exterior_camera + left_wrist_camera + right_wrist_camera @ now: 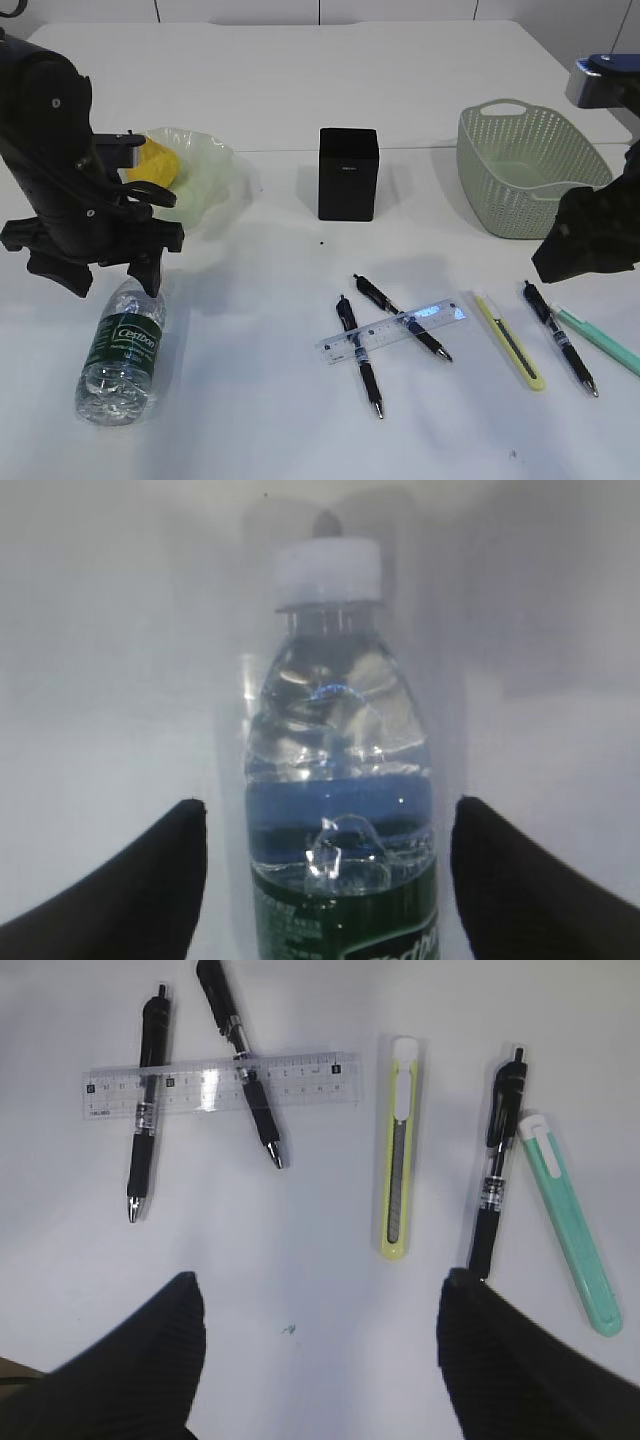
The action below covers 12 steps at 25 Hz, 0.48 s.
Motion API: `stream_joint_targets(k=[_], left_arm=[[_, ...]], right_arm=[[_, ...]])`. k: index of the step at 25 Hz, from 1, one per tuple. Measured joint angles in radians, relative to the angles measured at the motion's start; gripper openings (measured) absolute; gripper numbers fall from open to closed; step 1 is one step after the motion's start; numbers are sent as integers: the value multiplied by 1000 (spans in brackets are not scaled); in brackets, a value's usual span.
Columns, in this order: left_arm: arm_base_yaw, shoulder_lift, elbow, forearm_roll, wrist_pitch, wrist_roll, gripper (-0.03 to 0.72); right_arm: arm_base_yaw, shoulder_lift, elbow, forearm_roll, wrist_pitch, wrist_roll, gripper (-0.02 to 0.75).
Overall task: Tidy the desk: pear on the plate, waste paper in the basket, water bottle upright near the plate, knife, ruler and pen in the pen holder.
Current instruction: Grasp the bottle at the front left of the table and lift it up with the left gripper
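**A:** The desk [300,420] is big and white. What lies closest to us?

**B:** The water bottle [122,353] lies on its side at the front left. Its white cap points toward the back. The left gripper [150,262] hangs just over the cap end. Its jaws are wide open, one on each side of the bottle, and they hold nothing.

**A:** And in the middle at the front?

**B:** The ruler [393,329] is there. It is clear and lies across two black pens [359,354]. To the right is the knife [510,341], thin and pale yellow, flat on the desk. Next to it is another black pen [560,338], and then a mint-green knife [600,341] near the right edge.

**A:** Where is the right gripper [315,1350]?

**B:** It hangs over those things on the right. Its jaws are open wide too, with nothing between them.

**A:** What is farther back?

**B:** The pen holder [348,173] stands in the middle, a black box. I cannot see inside it. On the left is the plate [205,170], pale green and wavy. The yellow pear [157,163] sits on it, partly hidden by the left arm. On the right is the basket [525,168], green with little holes. It stands well apart from the pen holder.
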Motion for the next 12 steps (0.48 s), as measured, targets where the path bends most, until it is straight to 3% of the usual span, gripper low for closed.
stream_joint_targets(k=[12], left_arm=[[0,71,0,-47,-27,-52,551]], right_arm=[[0,0,0,0,-17,-14,536]])
